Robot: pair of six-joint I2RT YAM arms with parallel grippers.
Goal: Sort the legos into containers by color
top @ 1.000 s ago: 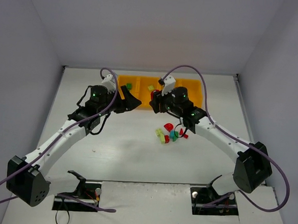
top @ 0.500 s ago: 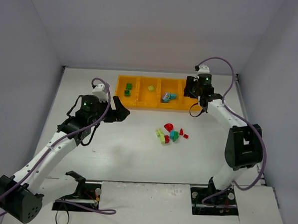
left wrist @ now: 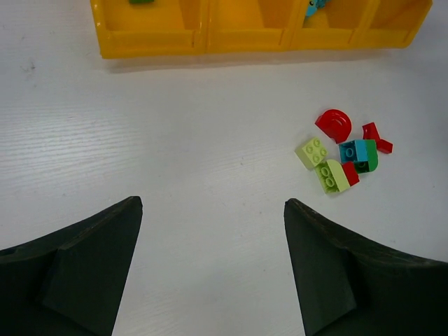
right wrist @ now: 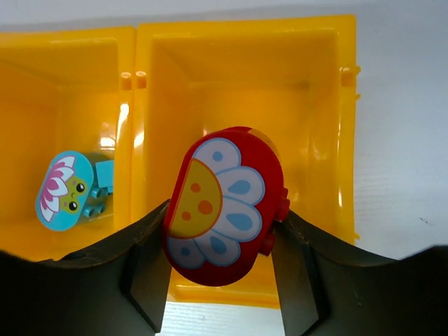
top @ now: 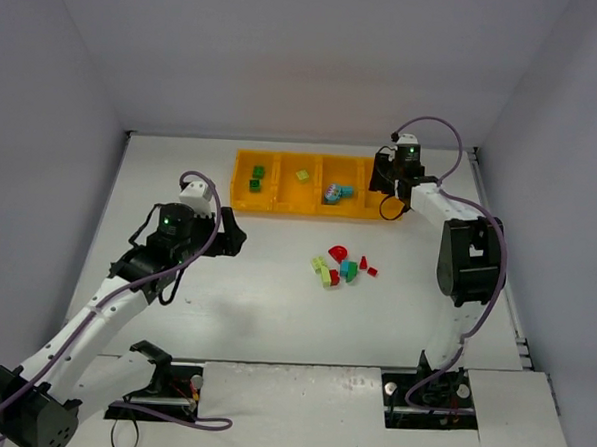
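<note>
The orange-yellow tray (top: 279, 209) lies at the back. From left its compartments hold dark green bricks (top: 256, 177), a lime brick (top: 302, 175) and a teal piece (top: 337, 193). My right gripper (top: 387, 184) is over the rightmost compartment (right wrist: 245, 63). It (right wrist: 222, 218) is shut on a red oval piece (right wrist: 224, 206) with a flower print. The teal oval piece (right wrist: 64, 190) lies in the compartment to its left. Loose red, lime, teal and green legos (top: 343, 266) lie in a cluster in front of the tray, also in the left wrist view (left wrist: 343, 150). My left gripper (top: 232, 236) is open and empty (left wrist: 210, 210) over bare table.
White walls close the table on the left, back and right. The tray's front wall (left wrist: 210, 42) runs along the top of the left wrist view. The right arm's purple cable (top: 439, 126) loops above the tray's right end.
My right gripper has swung from the tray's middle to its right end. My left arm has drawn back from the tray's left end toward the near left.
</note>
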